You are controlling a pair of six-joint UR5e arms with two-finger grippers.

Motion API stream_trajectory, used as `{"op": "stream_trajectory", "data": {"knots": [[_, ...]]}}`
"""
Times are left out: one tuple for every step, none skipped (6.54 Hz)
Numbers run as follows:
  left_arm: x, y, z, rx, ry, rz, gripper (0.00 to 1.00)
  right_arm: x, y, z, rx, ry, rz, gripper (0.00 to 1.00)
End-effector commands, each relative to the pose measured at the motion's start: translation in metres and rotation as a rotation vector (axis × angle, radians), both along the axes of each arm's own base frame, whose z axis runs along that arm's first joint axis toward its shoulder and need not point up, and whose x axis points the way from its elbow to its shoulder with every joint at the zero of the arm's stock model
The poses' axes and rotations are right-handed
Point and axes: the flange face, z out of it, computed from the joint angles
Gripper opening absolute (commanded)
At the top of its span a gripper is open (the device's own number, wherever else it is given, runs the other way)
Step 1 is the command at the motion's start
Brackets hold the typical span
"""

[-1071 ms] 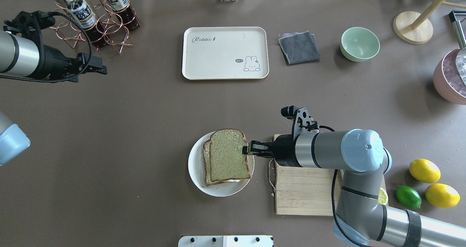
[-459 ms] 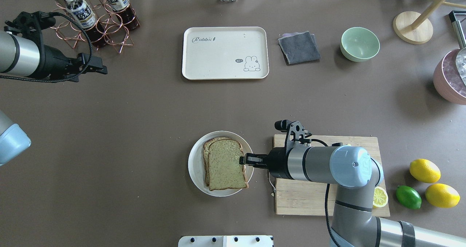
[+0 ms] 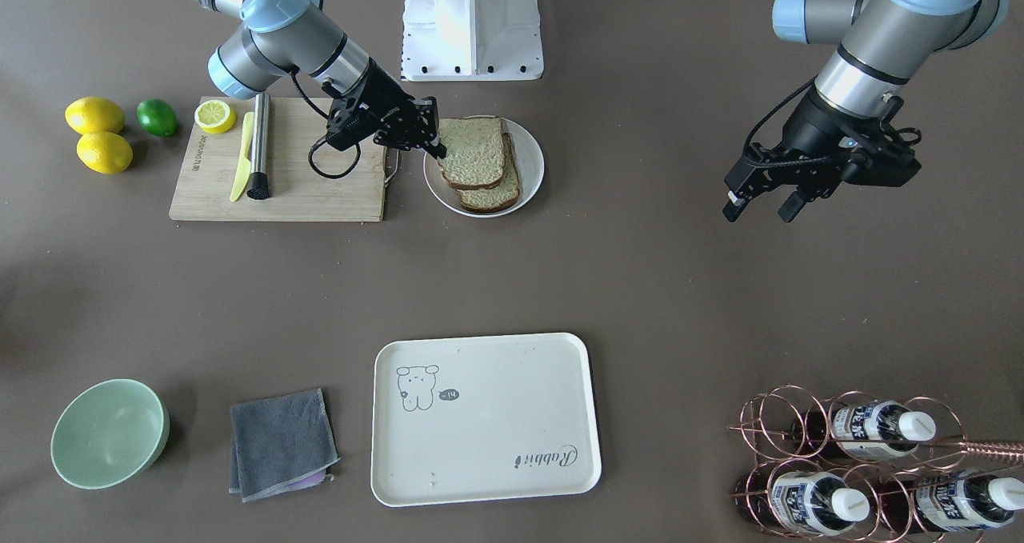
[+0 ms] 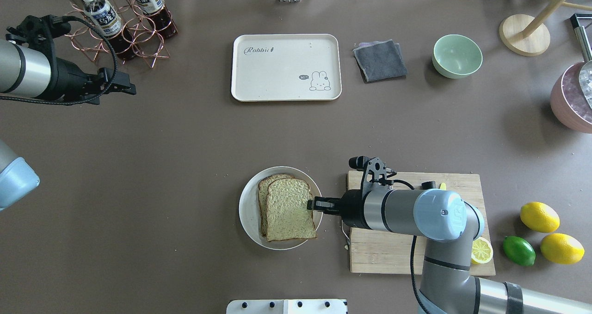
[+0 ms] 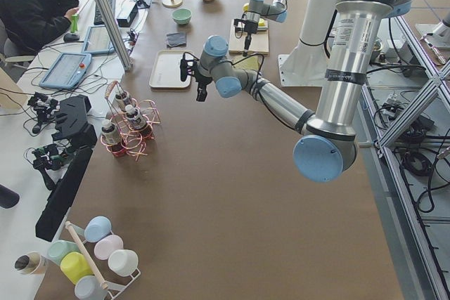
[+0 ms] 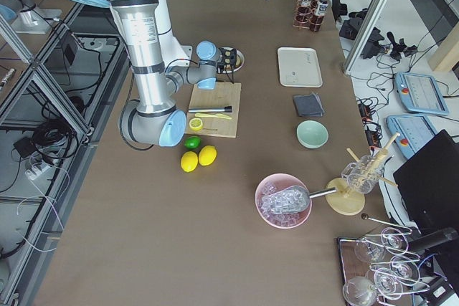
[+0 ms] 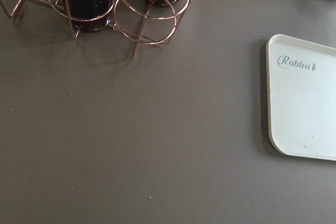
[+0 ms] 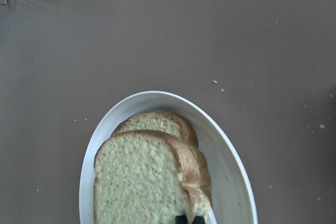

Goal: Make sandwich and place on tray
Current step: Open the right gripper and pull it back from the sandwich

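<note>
- Brown matting is covering the table (image 4: 185, 143) from edge to edge, and everything is sitting on it.
- On my side of the table, the sandwich (image 4: 289, 210) is lying on a round white plate (image 4: 247, 212). Its 2 bread slices are stacked, with the upper one shifted slightly toward my right arm.
- I am reaching my right gripper (image 4: 312, 204) in low from over the wooden cutting board (image 4: 384, 254). Its fingers are pressing close together on the sandwich's edge nearest that board, pinching the top slice.
- Only the dark fingertips (image 8: 182, 219) are showing in the right wrist view, at the slice's near corner.
- I am holding my left gripper (image 3: 760, 205) above bare table, well apart from the plate, with its fingers spread.
- The tray (image 4: 277, 73) is lying flat on the far side of the table, well apart from the plate, with its drawing and script facing up.
- A folded grey cloth (image 4: 380, 59) is lying just beside the tray, and a green bowl (image 4: 457, 55) is standing beyond the cloth.
- A lemon half (image 3: 214, 116), a yellow knife (image 3: 240, 159) and a steel rod (image 3: 258, 147) are resting on the cutting board.
- 2 whole lemons (image 4: 539, 217) and 1 lime (image 4: 519, 250) are sitting just beside the board.
- A copper wire rack (image 4: 134, 36) is holding bottles at the far corner on my left.
</note>
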Motion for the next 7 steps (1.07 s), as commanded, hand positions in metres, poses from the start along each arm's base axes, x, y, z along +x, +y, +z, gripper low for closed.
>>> {"op": "stream_trajectory", "data": {"knots": [[0.001,-0.001,0.002,-0.003,-0.003,0.000,0.97,-0.005,-0.001,-0.010,0.001,-0.011,0.002,0.23],[0.002,-0.003,0.006,0.001,0.001,0.001,0.97,-0.008,-0.002,-0.013,0.001,-0.014,0.004,0.23],[0.003,-0.004,0.010,0.005,0.004,0.001,0.97,-0.011,-0.004,-0.010,0.000,-0.005,0.007,0.23],[0.004,-0.004,0.009,0.006,0.005,0.001,0.97,-0.009,-0.007,-0.010,-0.001,-0.006,0.016,0.34],[0.004,-0.004,0.009,0.006,0.005,0.001,0.97,-0.006,-0.013,-0.009,-0.009,-0.008,0.028,0.74],[0.004,-0.004,0.008,0.007,0.005,0.001,0.97,0.002,-0.025,-0.010,-0.010,-0.010,0.045,0.97],[0.005,-0.004,0.008,0.006,0.008,0.003,0.97,0.006,-0.031,-0.008,-0.012,-0.008,0.054,0.98]]}}
